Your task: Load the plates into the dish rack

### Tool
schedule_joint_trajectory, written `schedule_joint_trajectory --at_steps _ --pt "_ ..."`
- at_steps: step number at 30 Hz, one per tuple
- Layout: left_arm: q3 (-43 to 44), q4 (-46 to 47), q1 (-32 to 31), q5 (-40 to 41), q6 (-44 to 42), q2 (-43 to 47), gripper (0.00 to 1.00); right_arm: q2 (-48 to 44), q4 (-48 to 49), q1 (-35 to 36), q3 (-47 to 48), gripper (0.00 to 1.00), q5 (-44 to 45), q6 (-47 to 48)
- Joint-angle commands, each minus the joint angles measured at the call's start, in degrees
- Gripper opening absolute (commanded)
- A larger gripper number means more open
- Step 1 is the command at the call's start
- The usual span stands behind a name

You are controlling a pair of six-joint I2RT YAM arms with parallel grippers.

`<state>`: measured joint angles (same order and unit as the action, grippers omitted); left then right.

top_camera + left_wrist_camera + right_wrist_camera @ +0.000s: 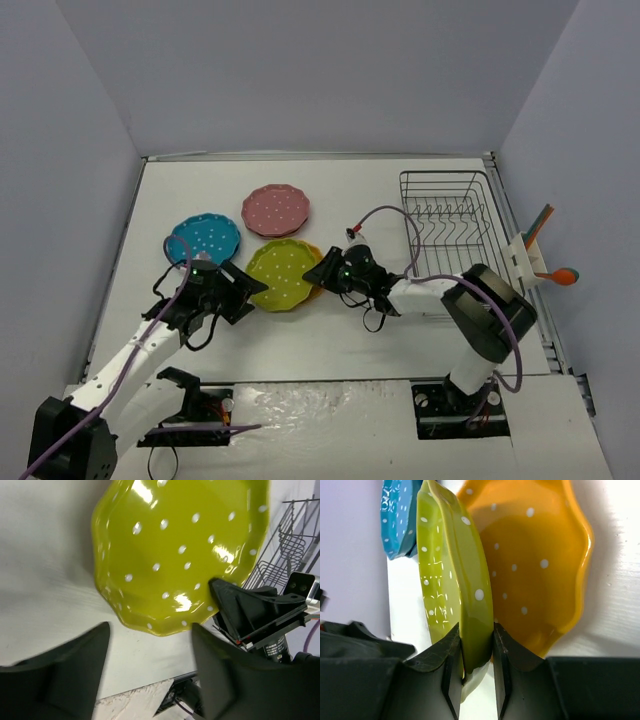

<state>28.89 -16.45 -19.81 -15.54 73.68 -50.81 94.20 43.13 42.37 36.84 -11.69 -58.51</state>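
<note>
The right gripper [477, 635] was clamped on the right edge of the yellow-green plate [280, 277], which sat mid-table partly over an orange plate [535, 565]. The left gripper [238, 290] stood open at its opposite edge. The dish rack [445, 215] lay well apart to the right, with its long axis running away from the arms, so the right arm was the nearer.

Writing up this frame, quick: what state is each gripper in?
Left gripper: open, holding nothing.
Right gripper: closed on the green plate.
</note>
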Motion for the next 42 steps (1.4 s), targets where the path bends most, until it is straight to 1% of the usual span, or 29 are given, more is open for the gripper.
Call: schedule_joint_trajectory --at_steps 1,3,5,7,10,11,12,15,17,20,21,23,26,28,32,35,42 --pt "11.12 -10.02 -0.03 6.90 -9.96 3.42 0.74 -10.95 2.03 -0.07 4.54 0.00 0.54 8.24" --pt "17.30 -15.50 0.05 12.21 -15.85 4.06 0.84 -14.15 -3.76 -0.31 8.10 0.00 2.04 13.98" --pt "21.79 -18.17 0.11 14.69 -20.45 3.77 0.93 -17.28 -7.70 -0.50 11.66 0.00 4.00 17.98" --pt "25.40 -21.65 0.21 19.41 -24.58 3.07 0.97 -21.02 -15.67 -1.49 15.41 0.00 7.34 23.25" --pt "31.03 -24.41 0.27 22.99 -31.62 1.22 0.97 -24.42 -22.49 -4.96 20.20 0.00 10.90 32.07" --pt "32.56 -25.36 0.30 24.40 -33.82 0.64 0.97 -26.01 -24.72 -7.29 22.00 0.00 11.05 34.43" --pt "33.68 -25.78 0.32 26.01 -35.77 0.18 0.97 -27.85 -25.72 -11.12 22.93 0.00 10.57 36.22" --pt "36.89 -26.11 0.61 27.09 -42.70 -1.01 0.97 -30.70 -29.96 -17.45 26.13 0.00 10.32 43.84" --pt "38.35 -25.72 0.74 27.30 -47.06 -1.48 0.97 -32.35 -33.47 -21.19 29.30 0.00 14.08 49.96" --pt "38.51 -24.77 0.83 27.06 -52.45 -1.84 0.97 -33.55 -34.42 -26.98 31.55 0.00 17.93 57.34" --pt "38.33 -24.75 0.83 27.14 -53.32 -1.93 0.97 -33.56 -34.42 -28.73 31.91 0.00 18.42 57.47" --pt "37.64 -23.67 0.92 26.79 -55.03 -2.44 0.97 -33.45 -34.42 -32.94 32.94 0.00 20.90 62.46" --pt "35.65 -21.83 0.92 24.03 -57.46 -3.04 0.97 -31.53 -33.61 -37.23 34.42 0.00 23.05 68.44" --pt "34.53 -20.61 0.92 22.88 -58.27 -3.31 0.97 -29.62 -33.13 -40.61 35.11 0.00 22.23 71.22" --pt "32.75 -18.57 0.92 21.34 -58.58 -3.21 0.97 -26.31 -31.85 -44.80 35.40 0.00 21.95 75.46" --pt "30.25 -17.04 1.01 21.43 -58.92 -2.36 0.97 -24.33 -30.82 -46.95 35.49 0.00 21.44 81.01" --pt "28.06 -17.57 1.09 23.01 -58.66 -0.50 0.97 -21.93 -26.68 -50.06 34.53 0.00 19.32 83.49"
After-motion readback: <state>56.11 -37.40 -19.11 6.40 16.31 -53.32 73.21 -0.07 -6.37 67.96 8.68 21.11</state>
